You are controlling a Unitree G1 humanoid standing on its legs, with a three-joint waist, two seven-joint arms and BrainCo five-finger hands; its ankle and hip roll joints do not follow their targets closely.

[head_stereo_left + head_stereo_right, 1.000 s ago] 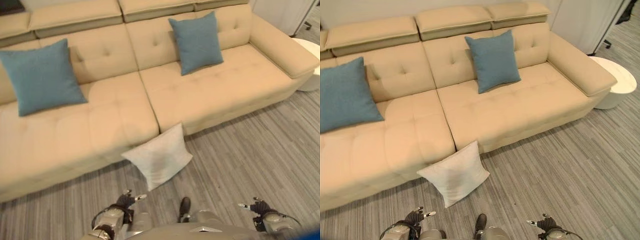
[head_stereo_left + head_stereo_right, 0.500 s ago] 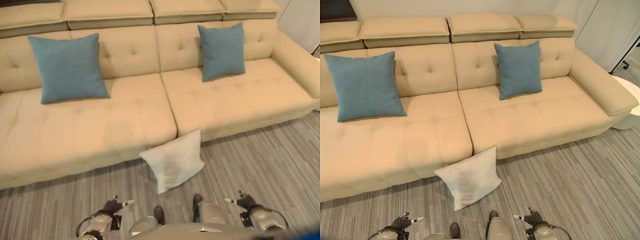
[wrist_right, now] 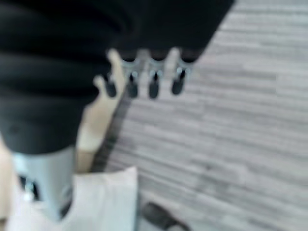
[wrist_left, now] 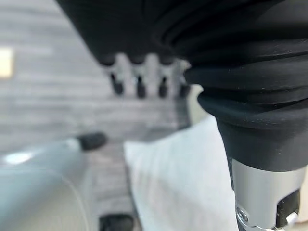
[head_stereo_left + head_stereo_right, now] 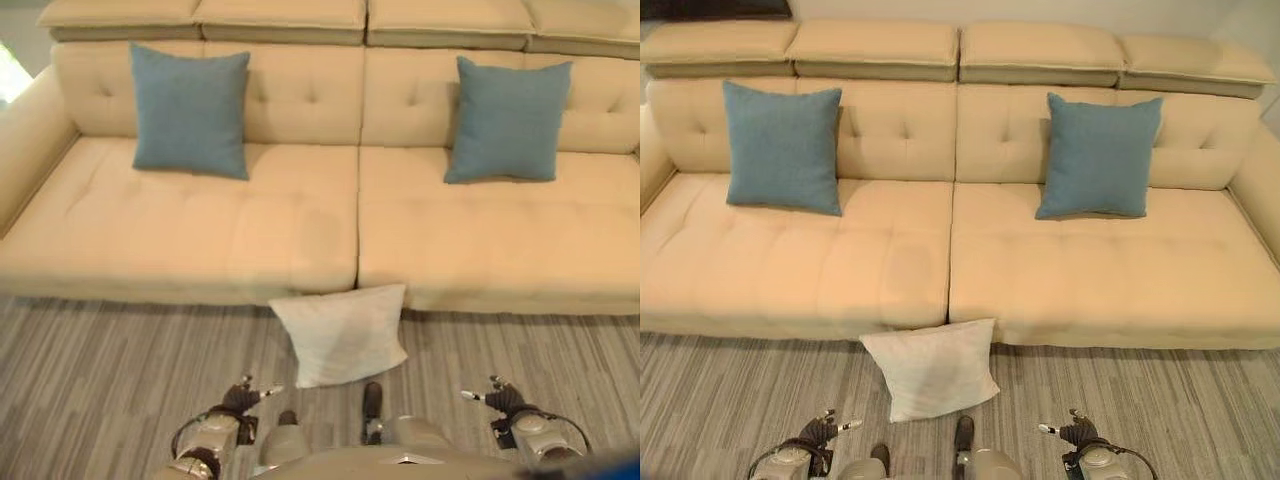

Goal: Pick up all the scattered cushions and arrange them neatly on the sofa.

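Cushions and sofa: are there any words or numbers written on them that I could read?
None. No words, numbers or signs can be read here.
The two blue cushions on the beige sofa are plain.
The white cushion on the floor, leaning against the sofa front, is plain too.

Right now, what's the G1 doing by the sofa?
Nothing is in hand yet. The robot faces the beige sofa, where two blue cushions already lean against the backrest. One white cushion lies on the floor against the sofa's front edge, just ahead of the robot. The left hand and right hand hang low on either side, fingers relaxed, holding nothing. The white cushion has not been picked up.
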